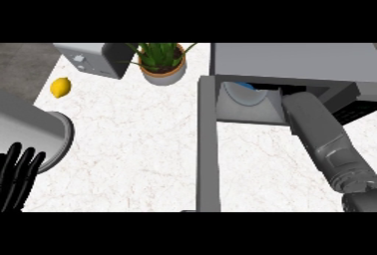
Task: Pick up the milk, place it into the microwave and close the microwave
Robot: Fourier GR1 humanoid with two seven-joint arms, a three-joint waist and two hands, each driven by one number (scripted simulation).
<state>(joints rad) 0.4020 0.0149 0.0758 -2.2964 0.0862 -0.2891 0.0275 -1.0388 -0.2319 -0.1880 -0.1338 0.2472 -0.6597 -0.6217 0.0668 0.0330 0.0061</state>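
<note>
- Counter (132,139): white marble-look top filling most of the view, flat and smooth; bare in the middle. Dark floor shows at the top left corner.
- Microwave (294,57): grey box at top right, cavity open and facing down the view, round glass plate (247,94) inside.
- Microwave door (208,144): swung fully open, seen edge-on as a long grey bar running down the counter. Needs a sideways push to shut.
- Right forearm (324,139): grey, reaches up from the lower right into the cavity. Right hand is hidden inside; can't tell its fingers or whether it holds anything.
- Left hand (18,177): black, lower left edge, fingers straight and up, resting, holds nothing.
- Round grey thing (44,139) at left, just beside the left hand; can't tell what it is.
- Toaster (95,59), top left.
- Potted plant (163,62), top middle, just left of the microwave.
- Lemon (60,87), alone, left side.
- Milk: not clearly visible. A small blue bit (247,85) shows by the plate; probably the milk, in the cavity, not sure.
- Handling guess: a milk carton is light, fairly stiff, smooth-sided, dents if squeezed; hold it round the body, mid-height, upright.
</note>
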